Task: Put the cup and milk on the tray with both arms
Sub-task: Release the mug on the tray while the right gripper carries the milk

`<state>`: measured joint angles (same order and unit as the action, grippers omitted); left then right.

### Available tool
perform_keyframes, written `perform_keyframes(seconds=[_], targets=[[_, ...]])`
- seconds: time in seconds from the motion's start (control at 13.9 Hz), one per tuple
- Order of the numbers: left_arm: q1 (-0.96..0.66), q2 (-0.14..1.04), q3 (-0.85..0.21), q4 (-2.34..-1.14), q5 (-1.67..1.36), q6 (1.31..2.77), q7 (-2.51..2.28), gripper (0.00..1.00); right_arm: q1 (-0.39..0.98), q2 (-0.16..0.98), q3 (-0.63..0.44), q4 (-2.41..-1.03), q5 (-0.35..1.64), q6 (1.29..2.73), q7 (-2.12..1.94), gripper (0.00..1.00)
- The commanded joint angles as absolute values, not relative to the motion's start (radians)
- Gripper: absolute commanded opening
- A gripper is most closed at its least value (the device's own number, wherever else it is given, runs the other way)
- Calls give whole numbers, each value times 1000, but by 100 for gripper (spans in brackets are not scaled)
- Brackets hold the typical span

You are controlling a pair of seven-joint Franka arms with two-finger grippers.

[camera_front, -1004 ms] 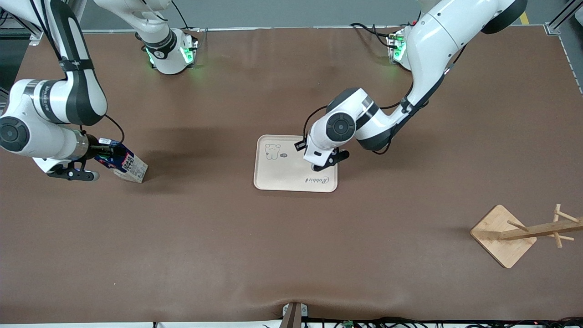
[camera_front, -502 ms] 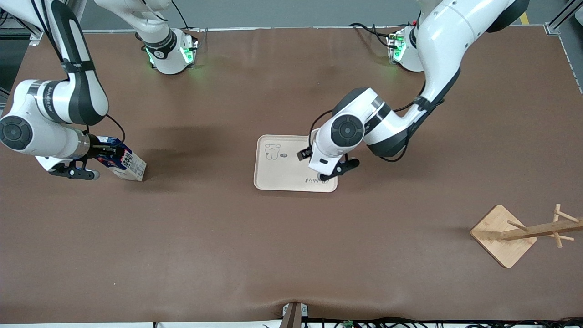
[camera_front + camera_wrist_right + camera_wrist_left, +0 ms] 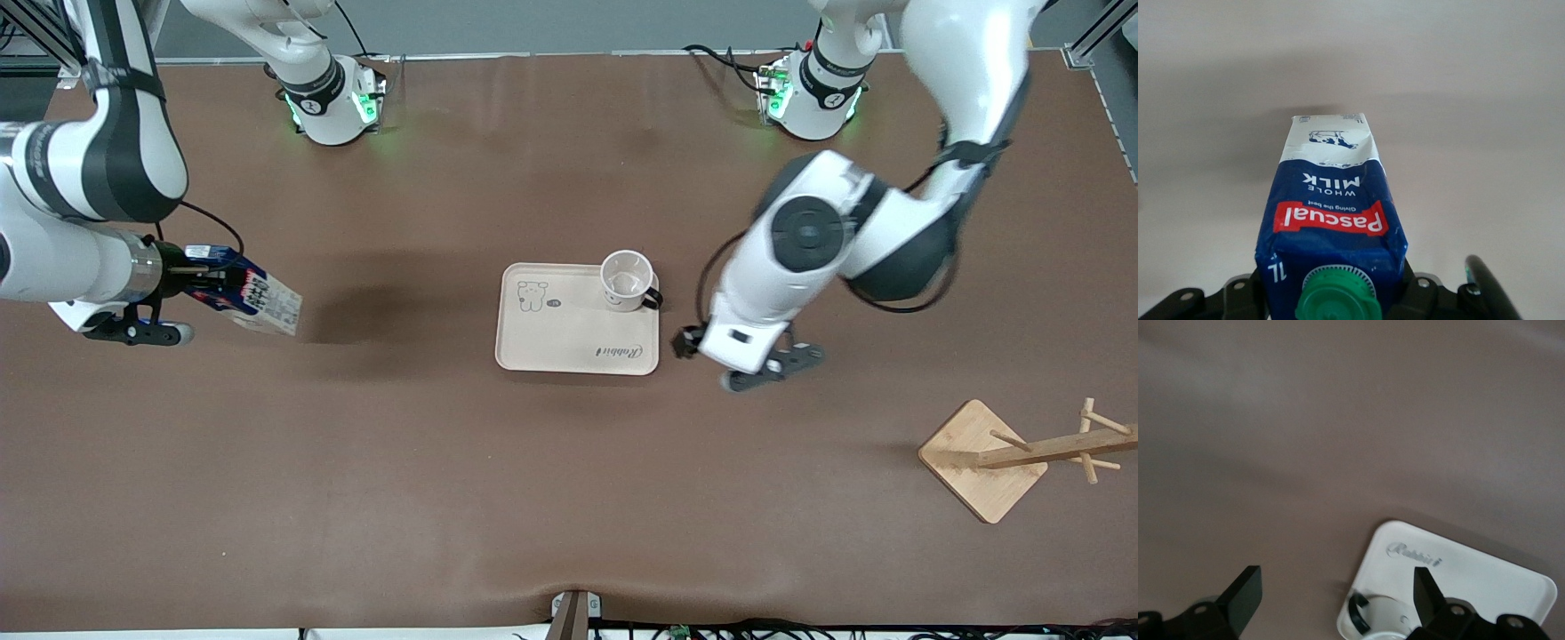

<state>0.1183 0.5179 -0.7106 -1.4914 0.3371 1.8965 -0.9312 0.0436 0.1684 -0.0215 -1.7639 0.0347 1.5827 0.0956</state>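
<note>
The right gripper, black and two-fingered, is clenched on the top of the small dark blue gable-top milk carton with its round green cap. The carton hangs tilted, white printed bottom pointing down and away from the wrist, over bare brown tabletop well apart from the flat cream rectangular tray, toward the right arm's end of the table. In the right wrist view the blue shoulders sit squeezed between the jaws with the cap toward the camera.

The left gripper is released, its black fingers spread wide with nothing between them. It hovers over the tabletop just beside the tray, off the tray's edge toward the left arm's end. The small white enamel-style mug stands upright on the tray's corner farthest from the front camera at that same end, its black loop handle reaching to the tray's rim.

So the cup appears placed and the milk remains. My judgement of the risks: the carton is gripped near its soft gable top and held at a slant, so it could swing or slip in transit. Set down while still tilted, it may land on an edge and topple. Brought in too near the mug, it could knock it over. The bare part of the tray by the bear drawing looks safest.
</note>
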Motion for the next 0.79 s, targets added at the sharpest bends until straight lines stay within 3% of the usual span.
perform_keyframes(seconds=[0.0, 0.22, 0.43, 0.72], targets=[[191, 430, -712, -1503, 354, 1841, -804, 100, 127, 202, -26, -1697, 63, 1554, 132, 0], [285, 347, -715, -1502, 344, 1775, -668, 100, 306, 227, -25, -1632, 66, 1545, 386, 5], [354, 261, -715, -1485, 319, 1679, -474, 100, 503, 359, -25, -1493, 69, 1551, 578, 5], [376, 232, -715, -1385, 318, 1551, -420, 100, 626, 549, -26, -1320, 212, 1566, 739, 5]])
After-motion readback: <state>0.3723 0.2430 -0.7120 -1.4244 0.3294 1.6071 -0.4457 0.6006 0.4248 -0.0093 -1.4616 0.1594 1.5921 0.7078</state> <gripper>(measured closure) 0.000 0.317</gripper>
